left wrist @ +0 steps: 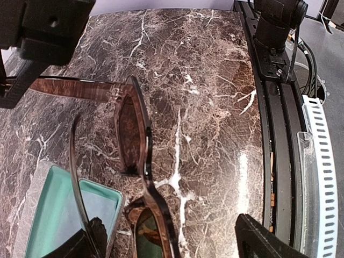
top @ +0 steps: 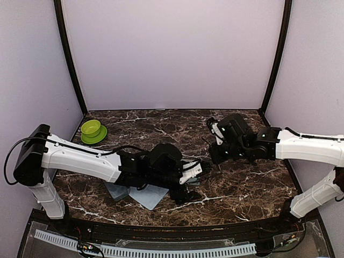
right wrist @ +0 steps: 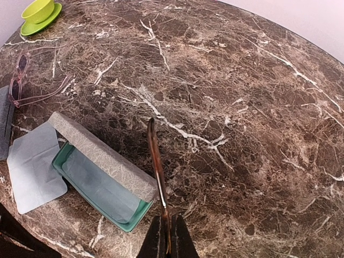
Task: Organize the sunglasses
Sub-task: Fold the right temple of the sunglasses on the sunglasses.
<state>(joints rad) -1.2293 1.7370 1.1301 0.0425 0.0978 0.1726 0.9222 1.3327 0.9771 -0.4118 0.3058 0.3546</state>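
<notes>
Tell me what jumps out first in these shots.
The brown-framed sunglasses hang in the air above mid-table between the two arms. One temple is pinched in the right gripper, and the left gripper is spread open around them. Just beside them an open grey case shows its teal lining, and a lime-green cup stands out at the table's far left.

white left arm [top: 80, 157], white right arm [top: 309, 146], black joints, black cables [top: 6, 161]

walls [top: 172, 54]: plain pale lilac | corner posts [top: 70, 59]: black | table [top: 161, 126]: dark brown marble, white veins, glossy
</notes>
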